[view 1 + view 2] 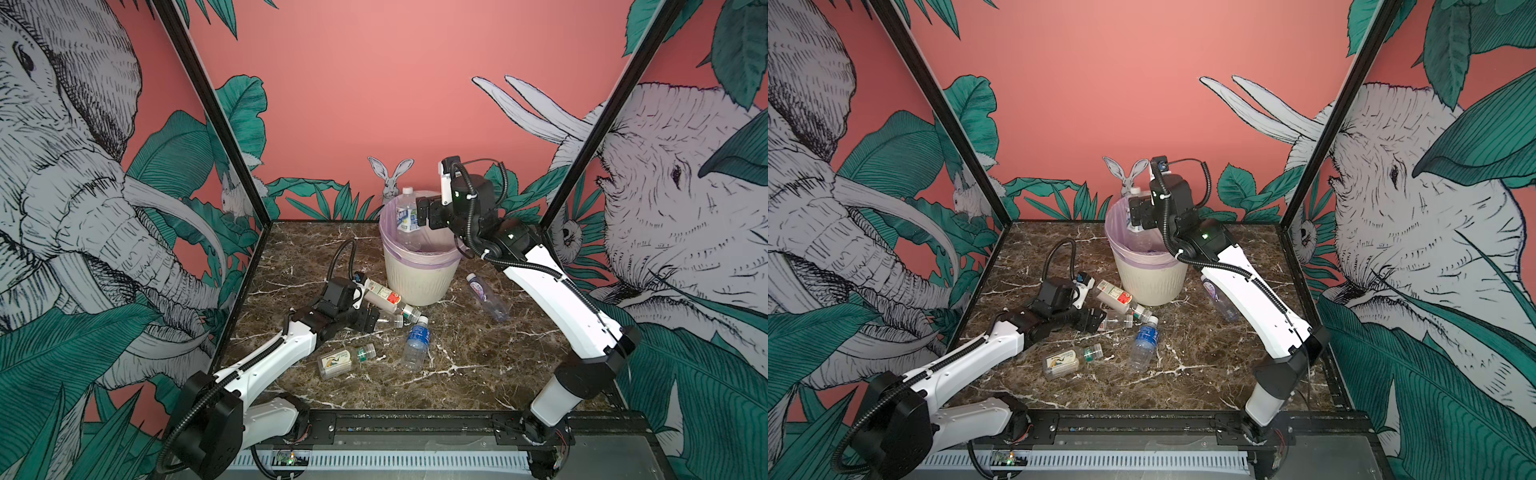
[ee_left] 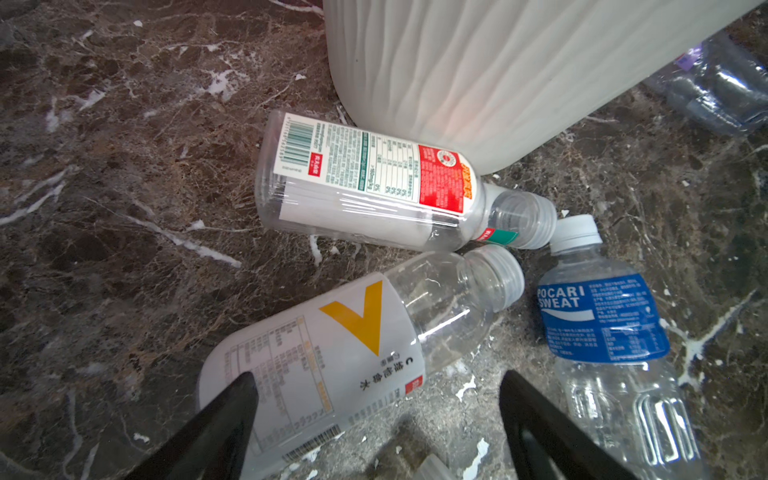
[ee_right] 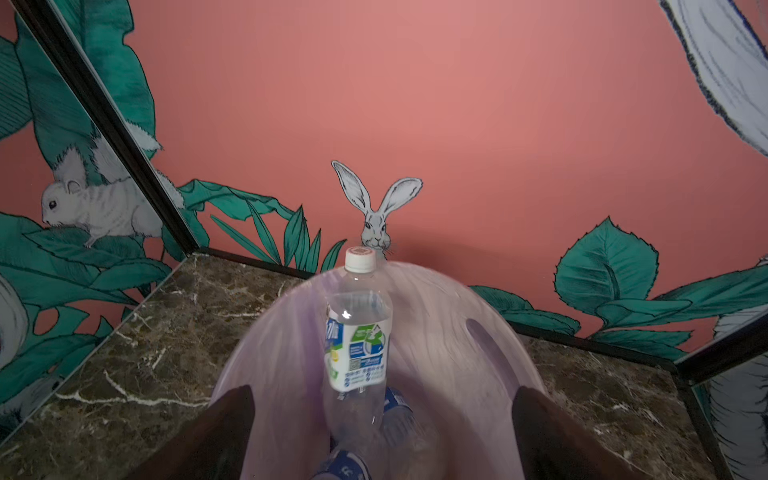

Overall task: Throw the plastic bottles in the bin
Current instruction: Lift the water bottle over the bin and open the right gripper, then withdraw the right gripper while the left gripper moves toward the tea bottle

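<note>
The green-labelled bottle [image 3: 357,353] stands upright inside the mouth of the bin [image 1: 415,282], with its white cap above the rim. At least one blue-labelled bottle lies below it in the lilac liner. You cannot tell from these views whether it is resting on that bottle or is in free fall.

The right claw [image 3: 384,392] hangs over the bin in the released state. Its jaws are spread wide on either side of the bottle and touch nothing.

Hazard 1: if the bottle settles upright, its neck projects above the rim. A low retraction of the right claw could clip it and tip it out. Lift clear first.

On the table [image 1: 478,353], five bottles remain:
- the yellow-marked bottle [image 2: 332,353];
- the red-and-white bottle [image 2: 374,178], which appears to rest against the bin's base;
- the blue-labelled bottle [image 2: 602,316];
- the purple-labelled bottle [image 1: 486,295], beside the bin;
- the squat bottle [image 1: 336,361], nearest you.

The left claw [image 2: 379,376] is also released and is set astride the yellow-marked bottle.

Hazard 2: three necks crowd together there. A round, empty body can roll or squirt out as the jaws close, and one jaw may shove the blue-labelled neighbour.
</note>
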